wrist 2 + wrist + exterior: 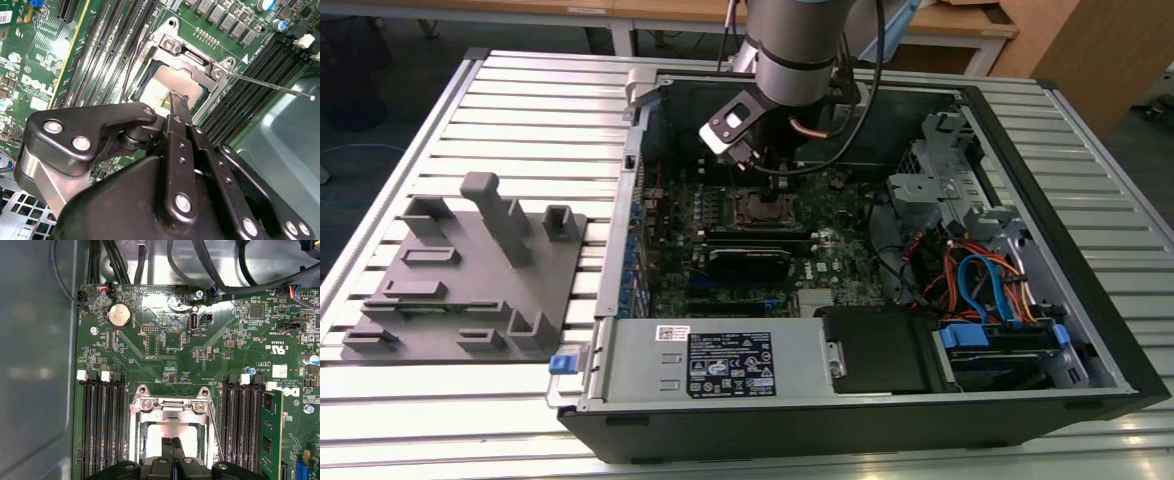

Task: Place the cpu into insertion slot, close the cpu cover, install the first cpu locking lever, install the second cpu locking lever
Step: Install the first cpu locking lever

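The insertion slot [765, 208] sits mid-board in the open computer case. In both wrist views the cpu [172, 82] [167, 432] lies in it, its dull grey top showing through the window of the silvery cpu cover [192, 59] [170, 411], which lies down over it. My gripper [178, 101] [172, 442] hangs just above the cpu, fingers pressed together with nothing between them. One thin locking lever [270, 85] sticks out away from the socket. The other lever [126, 75] runs along the socket's opposite side.
Long black memory slots [102, 430] flank the socket on both sides. Cables [974, 280] and a drive cage fill the case at the exterior view's right. A grey power-supply box [720, 360] sits at the case front. A grey fixture plate [467, 270] lies on the table at the left.
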